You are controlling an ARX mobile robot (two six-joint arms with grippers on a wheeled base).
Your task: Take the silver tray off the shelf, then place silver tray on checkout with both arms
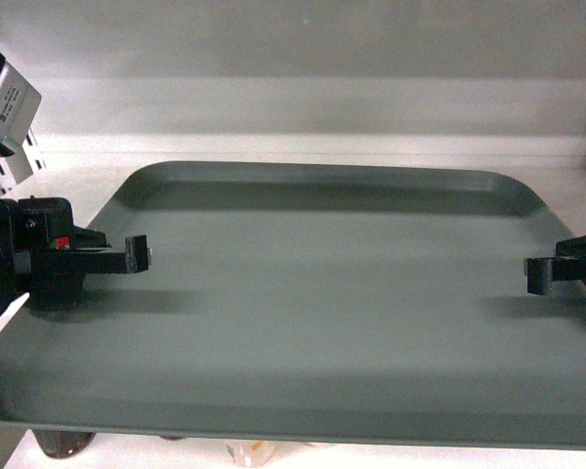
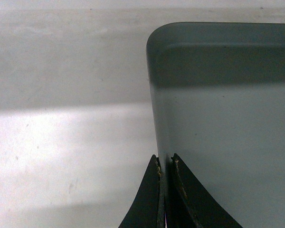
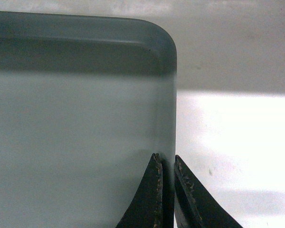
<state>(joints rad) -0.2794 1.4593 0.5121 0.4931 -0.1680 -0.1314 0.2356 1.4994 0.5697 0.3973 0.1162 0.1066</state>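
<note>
Silver tray (image 1: pixel 313 293): wide, stiff, likely slick metal, spanning between 2 grippers, left gripper (image 2: pixel 165 164) and right gripper (image 3: pixel 167 161) each clamped on its side rim, above pale shelf (image 2: pixel 61 142).

my pincers hold the silver tray up above the pale white shelf (image 1: pixel 303 147); the tray is level and hides most of the board. bare white surface shows beside the tray's left edge, its right edge and behind its far rim, up to the plain back panel (image 1: pixel 303 49).
</note>
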